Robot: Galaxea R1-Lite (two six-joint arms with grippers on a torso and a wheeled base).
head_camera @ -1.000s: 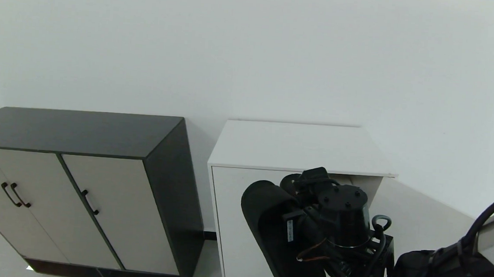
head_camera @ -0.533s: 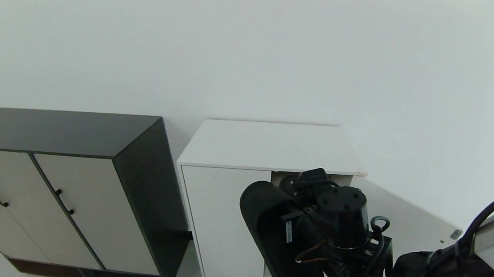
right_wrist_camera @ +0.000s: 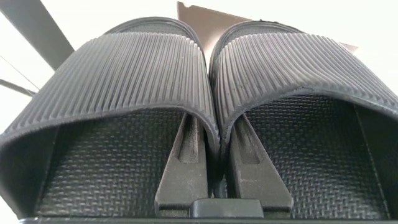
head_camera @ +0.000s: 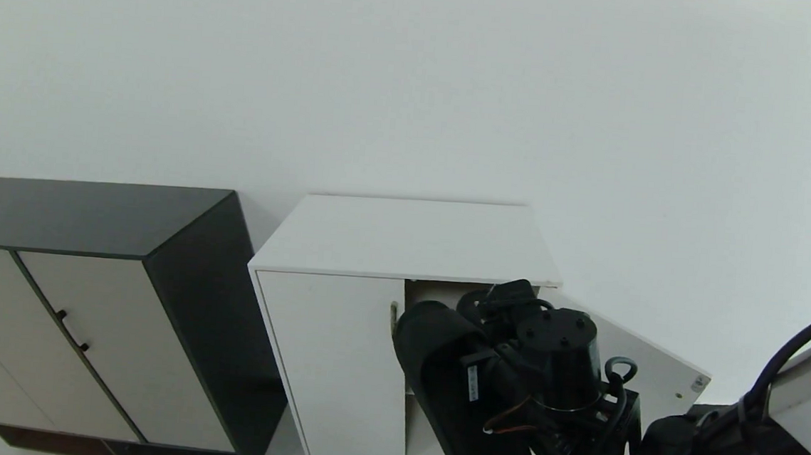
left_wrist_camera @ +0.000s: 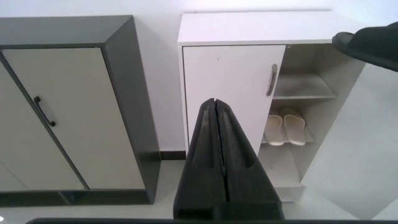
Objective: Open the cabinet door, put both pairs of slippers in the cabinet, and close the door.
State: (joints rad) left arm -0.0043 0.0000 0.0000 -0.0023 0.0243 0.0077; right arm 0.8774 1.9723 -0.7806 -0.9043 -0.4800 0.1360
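Shifts the head view rightward, uncovering the open right bay of the white cabinet; holds the black slippers clamped in the right fingers just before it, left fingers shut empty, ready for insertion near the shelved white slippers.

The right arm, at the lower right of the head view, is matt black. Its wrist housing is a stubby drum with small screws in the flat cap. A white label sits left of it, a thin orange-and-white wire curls below, and a thick black cable arcs at the right edge. The left claw has long, smooth black fingers widening toward the base. The right claw has black, tapered fingers grooved down the middle.
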